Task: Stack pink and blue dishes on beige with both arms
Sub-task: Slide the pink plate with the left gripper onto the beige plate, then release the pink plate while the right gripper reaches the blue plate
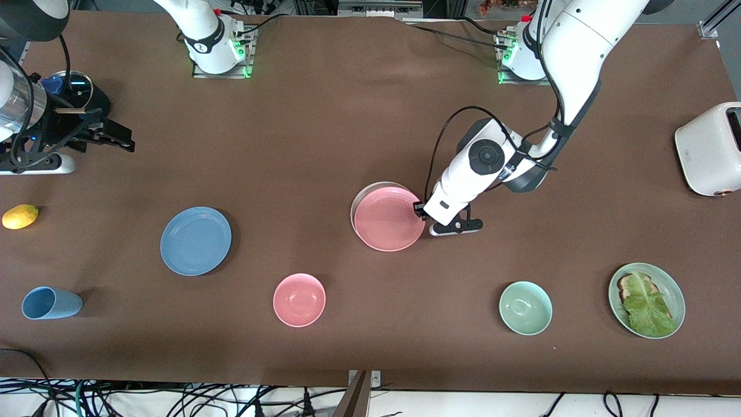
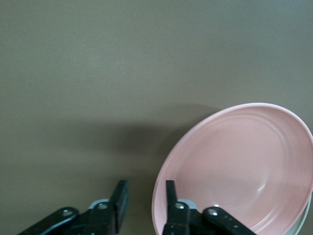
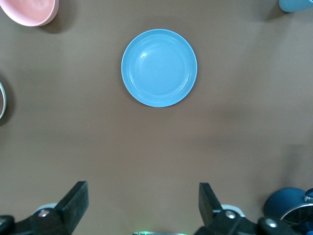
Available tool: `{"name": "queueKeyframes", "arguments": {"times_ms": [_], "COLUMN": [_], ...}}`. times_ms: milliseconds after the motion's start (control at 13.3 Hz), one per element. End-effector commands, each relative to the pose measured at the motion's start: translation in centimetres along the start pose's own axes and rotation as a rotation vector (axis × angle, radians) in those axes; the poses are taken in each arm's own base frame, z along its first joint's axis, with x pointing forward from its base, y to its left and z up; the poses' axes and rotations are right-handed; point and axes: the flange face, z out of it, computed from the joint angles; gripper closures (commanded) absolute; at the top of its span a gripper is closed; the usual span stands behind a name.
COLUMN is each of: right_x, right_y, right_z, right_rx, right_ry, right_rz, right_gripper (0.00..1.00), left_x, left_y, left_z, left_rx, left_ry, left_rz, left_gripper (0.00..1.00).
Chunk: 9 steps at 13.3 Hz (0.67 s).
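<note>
Two plates are already stacked mid-table: the pink plate [image 1: 388, 217] sits on the beige plate [image 1: 360, 200], slightly off-centre. My left gripper [image 2: 143, 203] is at the pink rim, fingers parted astride it (letting go, I judge). The blue plate [image 1: 195, 240] lies apart from that stack, toward my right arm's end; my right gripper [image 3: 143, 203] hangs wide open above the table.

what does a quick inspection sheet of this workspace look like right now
surface: brown table, no spills seen
job's things: pink plate on beige plate; blue plate alone, toward the right arm's end
clutter: pink bowl, green bowl, blue cup, lemon, toaster, green plate with lettuce on toast
grippers: left gripper open at pink plate's rim; right gripper open, waiting
cables: loose below table edge
surroundings: metal rails and equipment beyond the far table edge
</note>
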Motion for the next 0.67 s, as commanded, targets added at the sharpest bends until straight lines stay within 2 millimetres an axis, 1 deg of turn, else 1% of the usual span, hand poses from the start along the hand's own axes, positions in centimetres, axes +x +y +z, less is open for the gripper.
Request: {"name": "queueKeyframes", "arguments": {"times_ms": [0,75,225,300,375,450,599], "right_x": [0.3,0.5,1.5,2.1,2.8,3.3,3.9], "right_y": [-0.4,-0.2,0.1,0.2,0.3,0.5,1.2], "right_z": [0.2,0.2,1.3,1.8,2.3,2.3,2.1], "right_rx": [0.0,-0.004,0.0,0.002,0.002,0.001,0.004], "right_ry": [0.001,0.007,-0.01,-0.016,-0.02,-0.01,0.018], "right_rz": [-0.006,-0.003,-0.005,-0.001,0.005,0.011,0.03], "right_gripper": [0.0,0.0,0.0,0.0,0.0,0.0,0.0], "left_x": [1.4,2.2,3.9,4.8,5.4,6.2,7.3], "left_y": [-0.3,-1.2,-3.6,-5.2,-6.6,-8.2,-11.1], "left_z": [-1.9,-2.5,-3.8,-4.0,-4.8,-5.4,-6.3], "left_rx": [0.055,0.065,0.068,0.083,0.096,0.109,0.127], "left_ry": [-0.001,-0.001,0.007,-0.008,-0.018,-0.029,-0.054], "left_rz": [0.001,0.003,0.043,0.053,0.073,0.088,0.116], "left_gripper": [0.0,0.0,0.0,0.0,0.0,0.0,0.0]}}
